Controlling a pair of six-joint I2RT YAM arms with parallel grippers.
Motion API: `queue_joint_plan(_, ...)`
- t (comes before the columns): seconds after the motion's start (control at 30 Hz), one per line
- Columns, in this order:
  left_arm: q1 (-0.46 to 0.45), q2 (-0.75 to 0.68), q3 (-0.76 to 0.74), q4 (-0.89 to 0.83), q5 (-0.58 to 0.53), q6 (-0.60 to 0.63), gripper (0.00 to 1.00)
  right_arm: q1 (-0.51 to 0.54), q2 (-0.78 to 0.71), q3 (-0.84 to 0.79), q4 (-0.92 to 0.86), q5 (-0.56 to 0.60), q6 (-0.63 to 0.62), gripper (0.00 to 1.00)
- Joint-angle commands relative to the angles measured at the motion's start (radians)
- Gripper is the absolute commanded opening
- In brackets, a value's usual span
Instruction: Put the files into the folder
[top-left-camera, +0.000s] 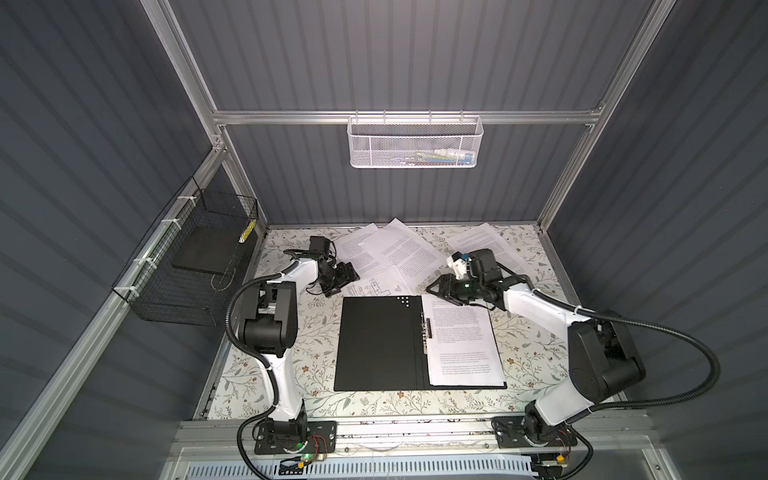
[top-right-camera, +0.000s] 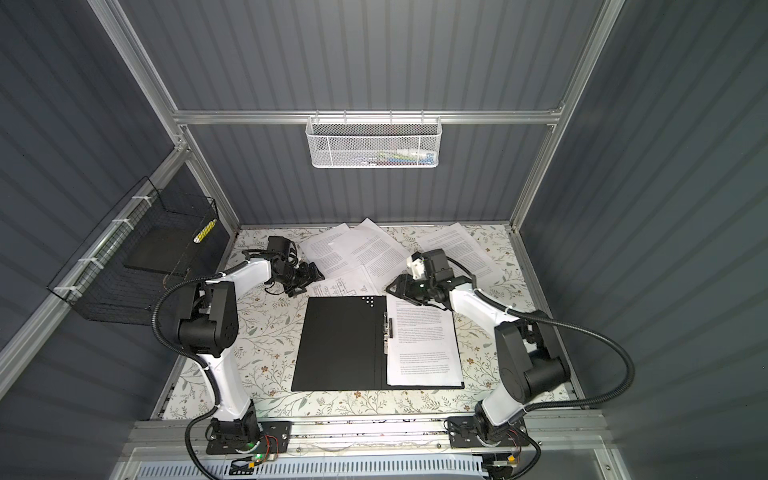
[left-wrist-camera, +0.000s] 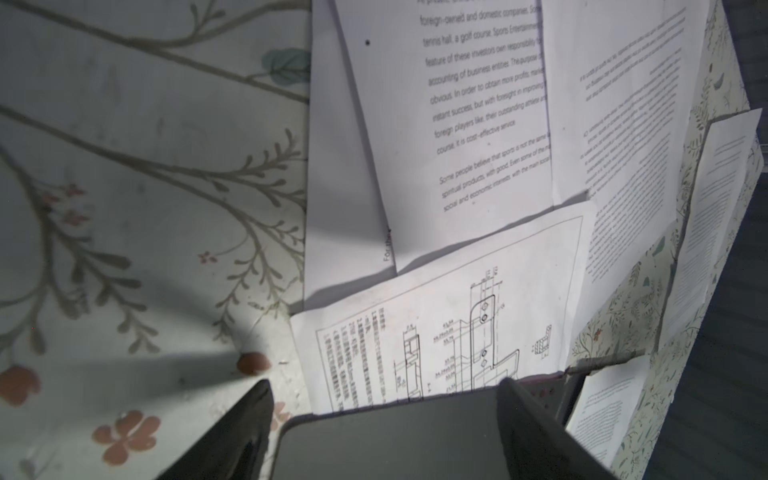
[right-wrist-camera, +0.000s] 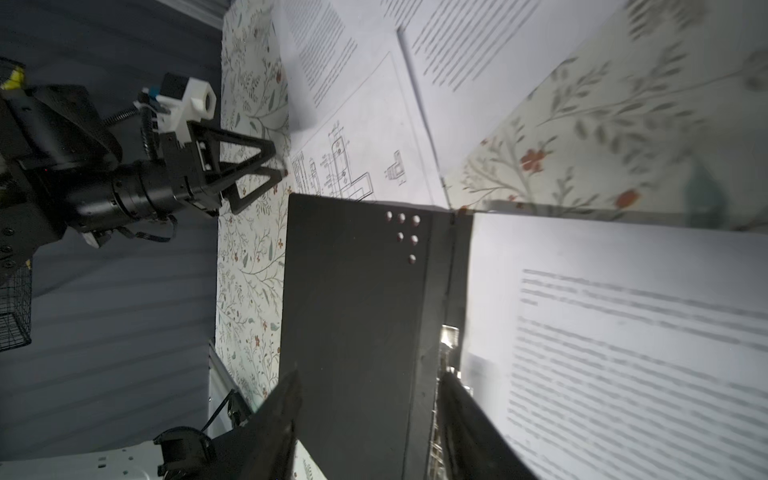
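Folder (top-left-camera: 380, 345) lies open on the table (top-left-camera: 316, 332), black inside up, one printed sheet (top-left-camera: 461, 340) on its right half, more sheets (top-left-camera: 399, 253) scattered behind it, while the left fingers (left-wrist-camera: 249, 424) and right fingers (right-wrist-camera: 282, 415) stand apart, holding nothing, near its far edge.

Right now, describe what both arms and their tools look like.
The left arm and right arm have white shells, black joints and a ribbed black cable. The left tool and right tool each have black, open-framed triangular fingers. A white block with a blue tab sits at each wrist.
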Motion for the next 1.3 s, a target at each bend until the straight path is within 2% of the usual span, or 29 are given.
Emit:
queue_joint_plan(0.0, 0.009, 0.025, 0.014, 0.015, 0.041, 0.040, 0.84, 0.075, 0.104, 0.101, -0.071, -0.006, -0.055, 0.48)
queue_joint_plan(0.13, 0.012, 0.037, 0.002, 0.020, 0.045, 0.056, 0.84, 0.145, 0.236, 0.236, -0.150, 0.006, -0.093, 0.37)
queue_joint_plan(0.23, 0.012, 0.039, -0.008, 0.011, 0.042, 0.065, 0.85, 0.178, 0.297, 0.291, -0.170, 0.033, -0.100, 0.34)
queue_joint_plan(0.57, 0.014, 0.018, -0.120, 0.151, 0.143, 0.003, 0.86, 0.205, 0.412, 0.348, -0.186, 0.016, -0.089, 0.31)
queue_joint_plan(0.9, 0.023, -0.046, -0.275, 0.385, 0.269, -0.120, 0.88, 0.218, 0.485, 0.372, -0.181, -0.014, -0.080, 0.29)
queue_joint_plan(1.27, 0.023, -0.159, -0.376, 0.419, 0.276, -0.118, 0.88, 0.221, 0.521, 0.384, -0.151, -0.059, -0.054, 0.26)
